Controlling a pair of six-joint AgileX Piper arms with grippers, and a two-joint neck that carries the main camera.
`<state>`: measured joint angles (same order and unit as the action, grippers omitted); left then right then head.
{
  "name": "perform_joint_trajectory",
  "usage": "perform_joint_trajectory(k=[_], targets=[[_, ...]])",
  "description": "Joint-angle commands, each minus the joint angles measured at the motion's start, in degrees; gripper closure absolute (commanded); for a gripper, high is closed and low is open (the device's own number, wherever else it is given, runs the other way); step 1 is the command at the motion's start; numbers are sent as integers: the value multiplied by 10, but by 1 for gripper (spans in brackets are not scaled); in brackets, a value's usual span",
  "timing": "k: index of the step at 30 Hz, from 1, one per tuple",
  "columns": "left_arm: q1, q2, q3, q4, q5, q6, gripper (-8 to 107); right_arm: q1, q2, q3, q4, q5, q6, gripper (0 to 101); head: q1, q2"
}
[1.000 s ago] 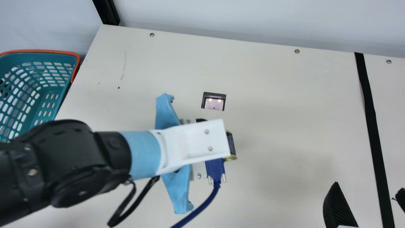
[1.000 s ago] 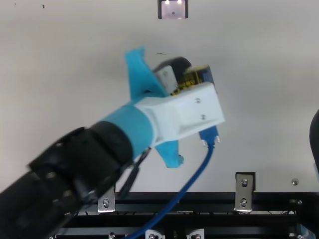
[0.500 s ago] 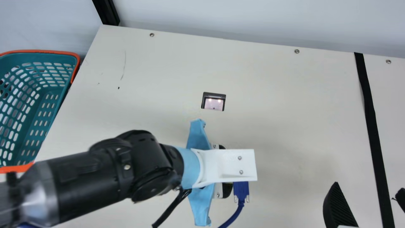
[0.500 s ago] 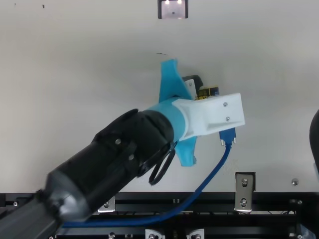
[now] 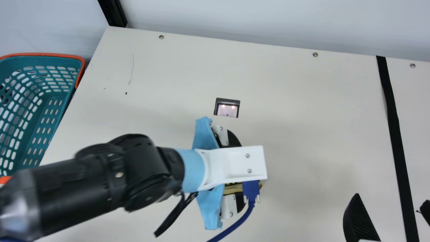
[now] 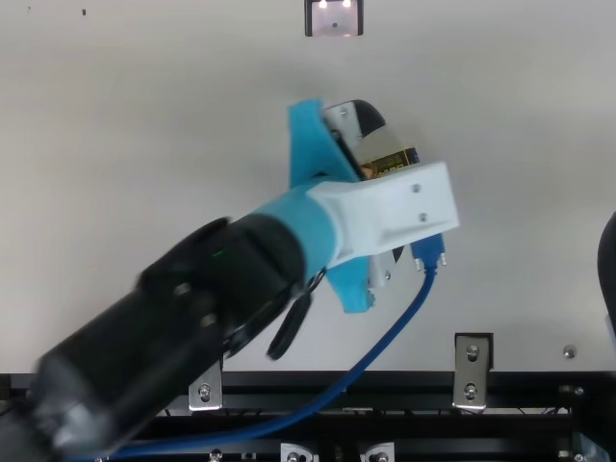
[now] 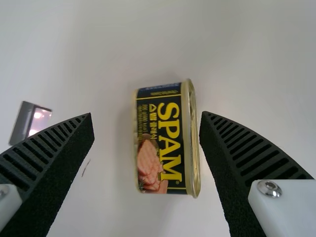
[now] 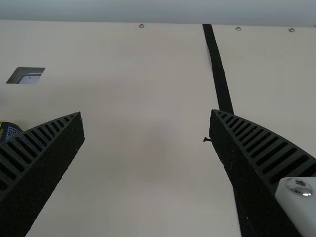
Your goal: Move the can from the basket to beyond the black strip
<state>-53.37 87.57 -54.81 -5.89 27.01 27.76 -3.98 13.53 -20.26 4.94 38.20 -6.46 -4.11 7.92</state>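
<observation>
The left gripper (image 5: 238, 170) is hanging over the worktop (image 5: 302, 101) — released, its two ribbed fingers standing wide apart. Between them in the left wrist view, the can (image 7: 168, 143) is lying on its side on the worktop, label facing up, with a gap showing on either side. It is resting roughly midway between the square inset panel (image 5: 227, 108), with its two small lights, and the worktop's near edge, a little to the right of that panel. From the gripper's mount, a blue cable (image 5: 239, 220) is trailing off toward the near edge.

Farther right, the black strip (image 5: 398, 144) is running from the far edge, near its right end, down toward the near edge. The right gripper (image 5: 391, 198) is also sitting released, its fingers parted, one showing on each side of the strip. Off the left edge, the teal basket (image 5: 50, 116) with an orange rim is standing — well apart from the can.
</observation>
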Motion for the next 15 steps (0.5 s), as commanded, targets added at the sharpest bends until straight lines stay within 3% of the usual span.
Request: perform_joint_trajectory(k=[1, 8, 15], targets=[[9, -64, 18, -5, -7, -16, 9, 0, 0, 0, 0, 0, 0, 0, 0, -6], [75, -190, 86, 43, -50, -117, 9, 0, 0, 0, 0, 0, 0, 0, 0, -6], [183, -295, 156, 123, -107, -224, 9, 0, 0, 0, 0, 0, 0, 0, 0, -6]])
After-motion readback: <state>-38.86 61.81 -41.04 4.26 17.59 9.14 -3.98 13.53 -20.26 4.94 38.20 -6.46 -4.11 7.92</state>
